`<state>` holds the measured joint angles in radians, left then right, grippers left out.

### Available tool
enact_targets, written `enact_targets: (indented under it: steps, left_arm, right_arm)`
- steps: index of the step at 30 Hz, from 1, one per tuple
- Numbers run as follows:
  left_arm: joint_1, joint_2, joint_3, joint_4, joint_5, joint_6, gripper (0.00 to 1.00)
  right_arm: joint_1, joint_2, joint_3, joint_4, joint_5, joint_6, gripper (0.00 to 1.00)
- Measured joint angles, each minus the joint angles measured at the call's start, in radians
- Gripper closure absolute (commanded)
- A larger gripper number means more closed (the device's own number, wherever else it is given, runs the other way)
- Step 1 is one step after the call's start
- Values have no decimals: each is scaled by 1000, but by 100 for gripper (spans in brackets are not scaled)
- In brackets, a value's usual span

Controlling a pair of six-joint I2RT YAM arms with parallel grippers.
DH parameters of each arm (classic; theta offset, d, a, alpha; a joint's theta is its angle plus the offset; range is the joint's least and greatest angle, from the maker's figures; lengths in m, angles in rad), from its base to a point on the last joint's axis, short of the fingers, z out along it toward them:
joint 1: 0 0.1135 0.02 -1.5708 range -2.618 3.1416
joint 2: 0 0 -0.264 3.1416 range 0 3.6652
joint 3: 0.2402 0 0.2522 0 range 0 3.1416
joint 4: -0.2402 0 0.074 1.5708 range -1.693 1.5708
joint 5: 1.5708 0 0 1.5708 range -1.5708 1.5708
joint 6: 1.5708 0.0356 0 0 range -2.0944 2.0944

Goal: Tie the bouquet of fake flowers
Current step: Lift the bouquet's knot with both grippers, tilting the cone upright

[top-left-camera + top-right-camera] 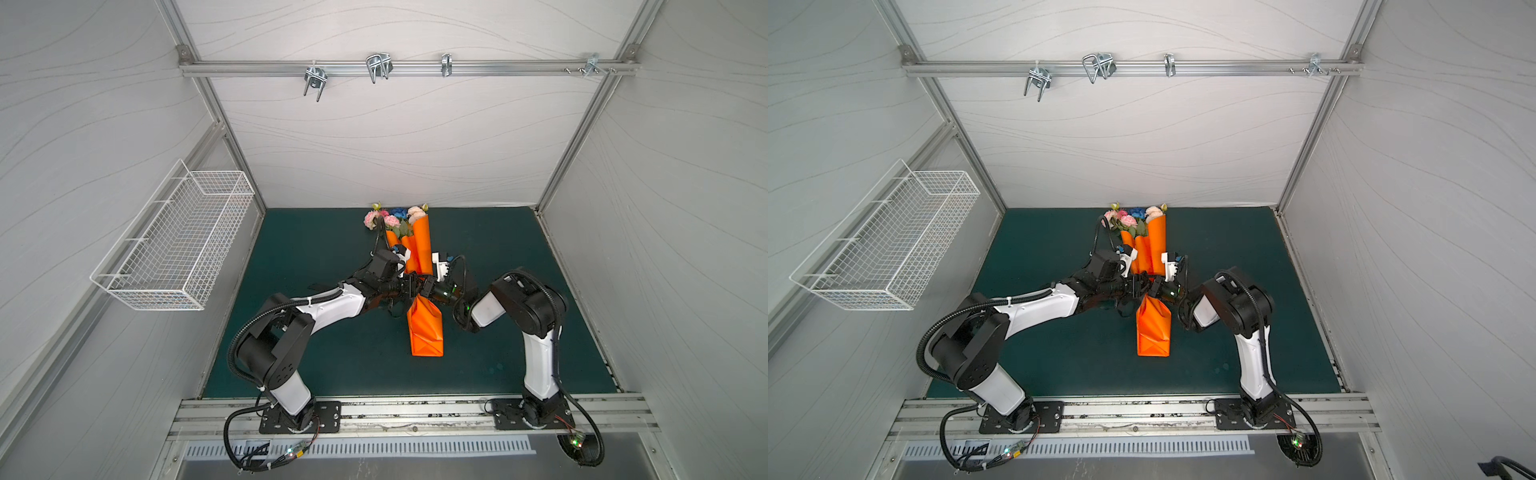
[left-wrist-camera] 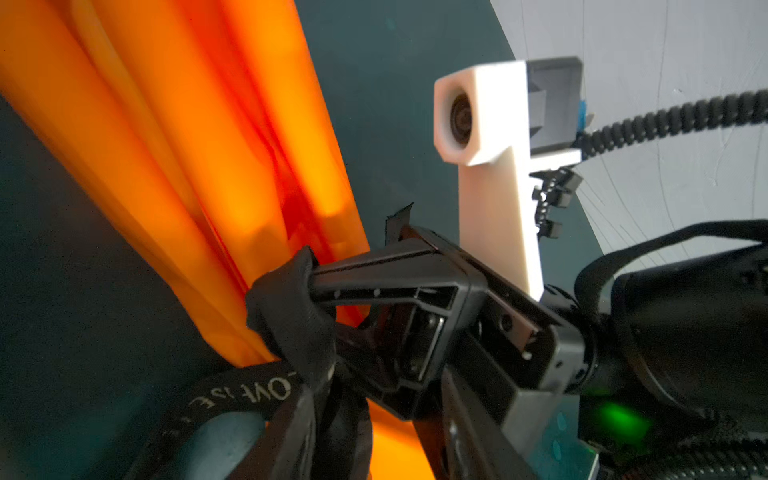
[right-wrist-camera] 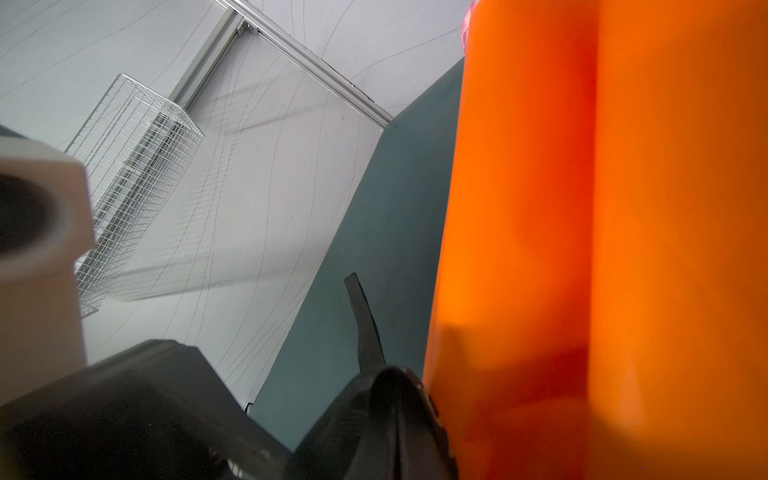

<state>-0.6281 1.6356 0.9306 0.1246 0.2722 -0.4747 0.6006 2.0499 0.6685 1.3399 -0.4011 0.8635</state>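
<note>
Meeting point: the left gripper [image 1: 409, 287] and the right gripper [image 1: 424, 286] are set tip to tip at the narrowed waist of the orange paper sheet [image 1: 419, 249], as seen in both top views.
Left jaws: seen parted at the edge of the left wrist view, with orange paper showing between them; whether anything is touched by them cannot be told.
Right jaws: pressed together on the black printed ribbon [image 2: 241, 390]. A bunch of it is gathered at their tips, and a loose tail is seen standing up past them in the right wrist view.
Ribbon print: white lettering is carried on a stretch that curves just beside the left jaws.
Task's thing: the bouquet of fake flowers [image 1: 395, 218] is laid flat on the desk [image 1: 311, 340], rolled in the sheet. Its pink, peach and blue blossoms stick out of the open end, beyond both jaws and near the back wall.
Stems: hidden inside the sheet.
Folded end of the sheet: laid flat on the desk on the other side of the jaws, toward the arm bases.
Camera housing: the white camera housing [image 2: 486, 120] is seen just behind the right jaws.
Basket: the white wire basket [image 1: 174, 245] is hung on the side wall, well apart from the left jaws.
</note>
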Motion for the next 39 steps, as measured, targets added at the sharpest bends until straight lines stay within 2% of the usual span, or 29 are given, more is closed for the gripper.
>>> enact_targets:
  steps: [10,20,27,32,39]
  left_arm:
    - [6,9,66,-49,-85,8,50]
    - [19,53,114,-61,-99,8,52]
    - [60,-40,113,-193,-246,-61,53]
    - [104,-40,110,-243,-245,-124,54]
    - [103,5,106,-248,-171,-150,55]
  right_arm:
    - [19,5,0,6,-5,0,100]
    - [22,16,3,13,-22,0,100]
    - [22,18,21,14,-46,0,100]
    - [22,32,29,14,-56,0,100]
    - [22,52,52,14,-75,2,99]
